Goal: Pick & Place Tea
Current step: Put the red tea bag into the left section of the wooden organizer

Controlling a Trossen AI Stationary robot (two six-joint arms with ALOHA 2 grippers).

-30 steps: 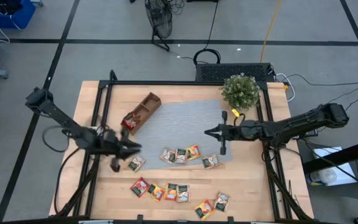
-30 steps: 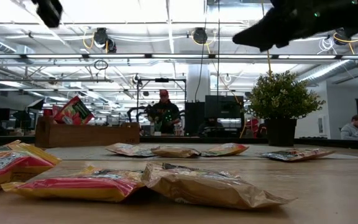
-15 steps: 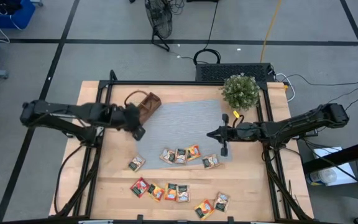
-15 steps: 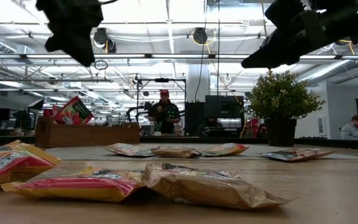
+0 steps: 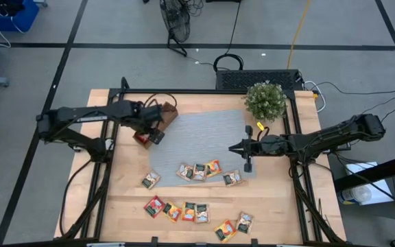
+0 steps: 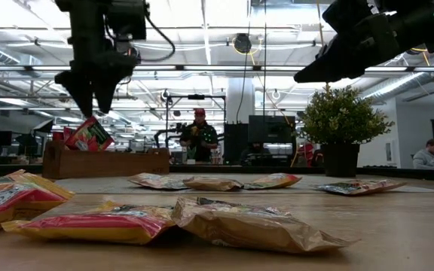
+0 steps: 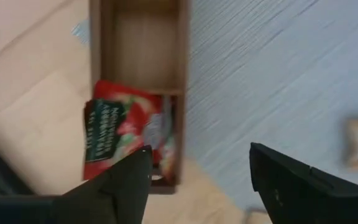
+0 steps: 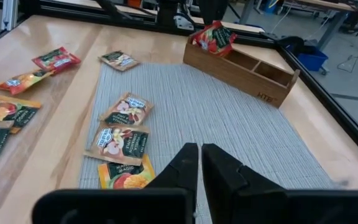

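We see the left hand (image 5: 155, 132) open above the tray (image 5: 162, 118), right over its end box, where red tea (image 7: 126, 134) sits. The tray lies at the mat's (image 5: 204, 137) left edge. More tea (image 5: 199, 171) lies along the mat's near edge and on the bare bench (image 5: 280, 206). The right hand (image 5: 233, 146) hangs closed, empty, over open mat.
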